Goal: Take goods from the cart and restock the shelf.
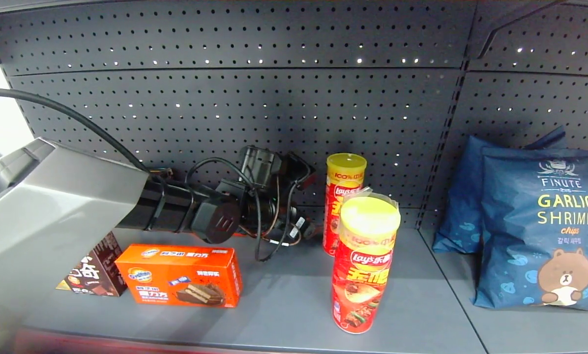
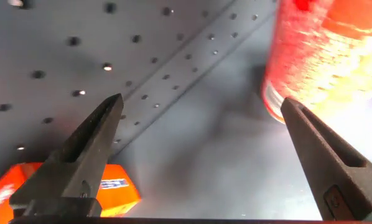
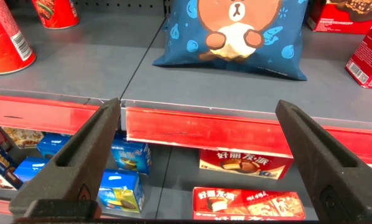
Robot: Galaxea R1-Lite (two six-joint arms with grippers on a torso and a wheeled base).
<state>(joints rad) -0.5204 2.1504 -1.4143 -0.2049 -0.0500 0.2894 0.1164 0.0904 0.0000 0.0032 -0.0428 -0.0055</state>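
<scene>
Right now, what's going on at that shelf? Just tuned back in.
The left arm is extended into the shelf. Its left gripper sits beside the rear chip can, fingers open and holding nothing. A second chip can stands in front, an orange box lies before the arm, and blue chip bags fill the next bay. The right gripper, also open and empty, faces the shelf's red front edge.

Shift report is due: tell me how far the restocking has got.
Done: front chip can and rear chip can stand on the shelf. In hand: nothing; left gripper open beside the rear chip can, right gripper open before the shelf edge. Remaining stock: cannot tell.
</scene>
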